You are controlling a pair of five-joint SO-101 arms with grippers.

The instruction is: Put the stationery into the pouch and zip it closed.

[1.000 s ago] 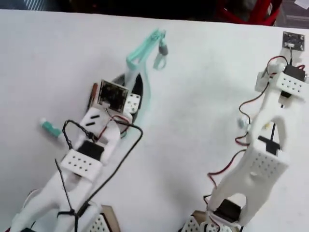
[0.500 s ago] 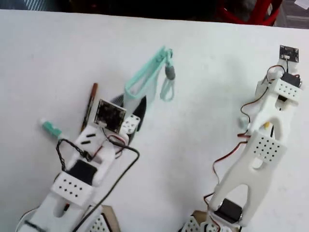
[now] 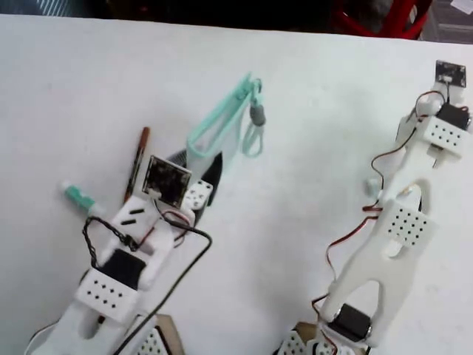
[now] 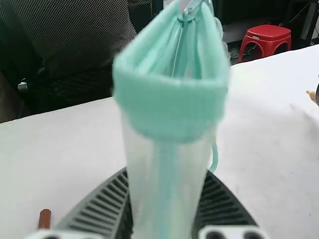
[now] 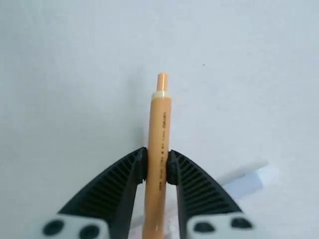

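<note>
Near the middle of the table [image 3: 310, 89], the left jaws clamp the clear lower end of the pouch [image 4: 169, 99]. Its mint-trimmed mouth gapes open and points away from the left arm [image 3: 126, 244]. Compared with a second ago, that arm has drawn back toward its base and pulled the pouch a little with it. This has uncovered most of the brown pen [image 3: 137, 159], which lies just beside the arm. The green-capped stick [image 3: 77, 196] rests where it was, farther out. The right arm [image 3: 399, 222] is still stretched out along its side of the table. The right jaws are pinched narrow on an orange pen [image 5: 160, 124] over bare table, with a white item [image 5: 244, 179] lying near. By the look of it, the pouch is now presented open and seems empty. One piece is in hand, though well apart from the mouth, so loading and zipping are not yet begun.
</note>
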